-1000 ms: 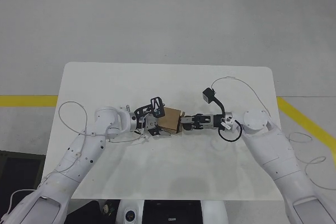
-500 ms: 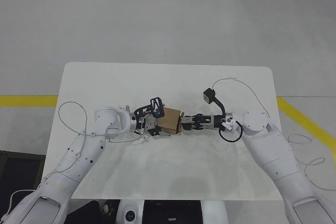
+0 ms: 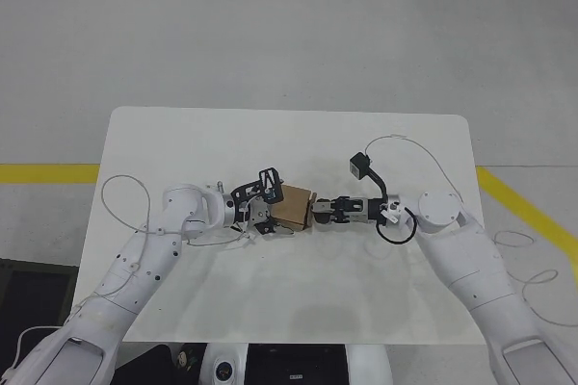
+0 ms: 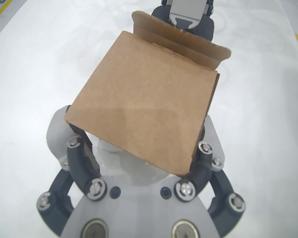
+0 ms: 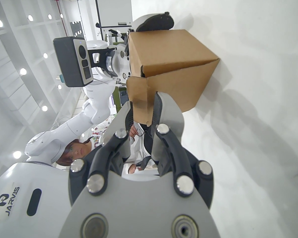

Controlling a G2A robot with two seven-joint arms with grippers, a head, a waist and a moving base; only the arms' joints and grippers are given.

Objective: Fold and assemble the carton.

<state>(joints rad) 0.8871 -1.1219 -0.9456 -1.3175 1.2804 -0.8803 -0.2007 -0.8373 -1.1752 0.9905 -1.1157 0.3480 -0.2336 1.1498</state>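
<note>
left hand: arm low and level over worktop, fingers open around opposite side walls of carton | right hand: level, facing left hand, fingers pinched on carton's end flap | carton: between both hands, on worktop.

Tally: 1 carton, brown cardbd, w/ 1 flap raised at far end. 2 claws total: 1 left claw, 1 right claw. 1 white counter. No. of cartons beyond that: nil.
</note>
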